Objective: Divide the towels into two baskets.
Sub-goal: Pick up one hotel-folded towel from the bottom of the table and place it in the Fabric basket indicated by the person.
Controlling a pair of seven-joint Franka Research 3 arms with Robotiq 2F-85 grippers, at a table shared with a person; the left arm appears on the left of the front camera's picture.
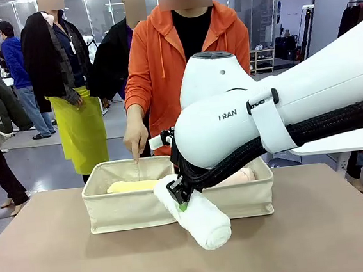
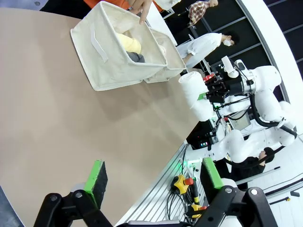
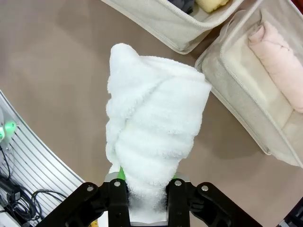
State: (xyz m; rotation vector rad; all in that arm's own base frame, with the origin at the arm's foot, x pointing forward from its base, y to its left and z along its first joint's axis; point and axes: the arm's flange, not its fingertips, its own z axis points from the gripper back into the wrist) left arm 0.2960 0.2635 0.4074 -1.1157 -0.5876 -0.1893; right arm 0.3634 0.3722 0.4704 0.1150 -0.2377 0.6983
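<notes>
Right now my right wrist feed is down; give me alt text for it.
The right end effector is shut on a rolled white towel above the tan table. Beyond stand two cream baskets, the nearer holding a pink towel.

- The bare bench (image 1: 51, 251) in front of the baskets gives open passage on the left side.
- The white towel (image 1: 199, 219), clamped in the right claw (image 1: 183, 203), slants across the right basket (image 1: 252, 197)'s near wall.
- A person's hand (image 1: 135, 137) points down over the left basket (image 1: 111, 210)'s far rim.
</notes>
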